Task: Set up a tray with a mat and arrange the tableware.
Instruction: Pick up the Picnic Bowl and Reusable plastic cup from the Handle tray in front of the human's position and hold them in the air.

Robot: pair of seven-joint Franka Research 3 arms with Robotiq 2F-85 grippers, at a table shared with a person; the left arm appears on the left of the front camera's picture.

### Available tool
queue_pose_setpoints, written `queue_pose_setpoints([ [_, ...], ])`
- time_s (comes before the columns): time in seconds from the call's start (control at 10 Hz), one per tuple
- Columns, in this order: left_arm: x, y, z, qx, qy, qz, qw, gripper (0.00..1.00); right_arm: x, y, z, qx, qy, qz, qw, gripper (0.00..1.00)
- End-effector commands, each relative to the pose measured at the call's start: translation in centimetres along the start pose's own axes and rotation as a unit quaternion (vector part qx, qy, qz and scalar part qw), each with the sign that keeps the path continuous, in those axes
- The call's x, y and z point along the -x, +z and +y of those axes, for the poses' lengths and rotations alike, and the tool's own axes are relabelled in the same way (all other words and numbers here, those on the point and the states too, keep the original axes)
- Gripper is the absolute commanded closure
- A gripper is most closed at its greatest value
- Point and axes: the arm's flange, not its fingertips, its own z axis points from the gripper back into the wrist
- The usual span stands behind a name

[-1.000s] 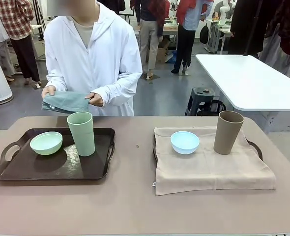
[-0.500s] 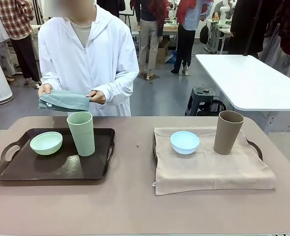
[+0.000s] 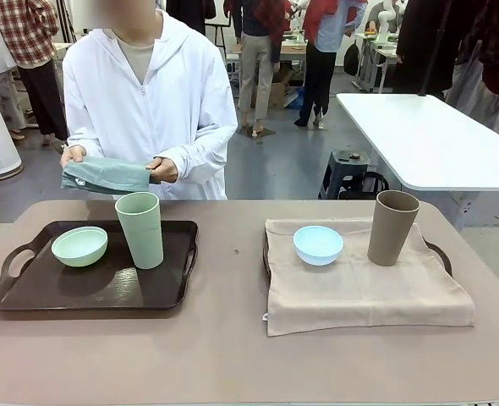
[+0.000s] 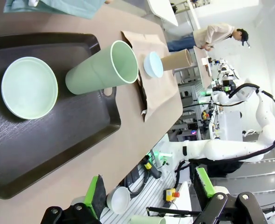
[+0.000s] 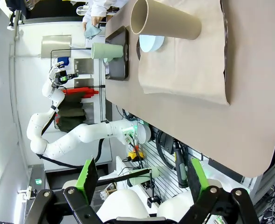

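Mat [image 3: 106,175], folded, likely limp, held by person [image 3: 148,93] behind dark tray [image 3: 80,292]; best gripped at hem. Left tool [image 4: 148,186], right tool [image 5: 141,172] wide, empty.

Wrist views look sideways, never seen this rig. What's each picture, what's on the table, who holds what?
Two robot arms share a table with a person. The front view looks across it from the robot's side; each wrist view rides on an arm, rolled sideways, looking along its fingers. The left gripper and right gripper are open, holding nothing. On the dark tray: a pale green bowl and pale green tumbler. On the beige mat covering the other tray: a light blue bowl and tan-brown tumbler. The person's hands hold a folded grey-green cloth.
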Motion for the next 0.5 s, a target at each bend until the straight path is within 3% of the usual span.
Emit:
queue_pose_setpoints([
  [0.0, -0.02, 0.14, 0.0, 0.004, -0.005, -0.002, 1.0, 0.0, 0.13, 0.07, 0.08, -0.001, 0.0, -0.002, 1.0, 0.0],
  [0.4, -0.02, 0.14, 0.0, 0.004, -0.005, -0.002, 1.0, 0.0, 0.13, 0.07, 0.08, -0.001, 0.0, -0.002, 1.0, 0.0],
])
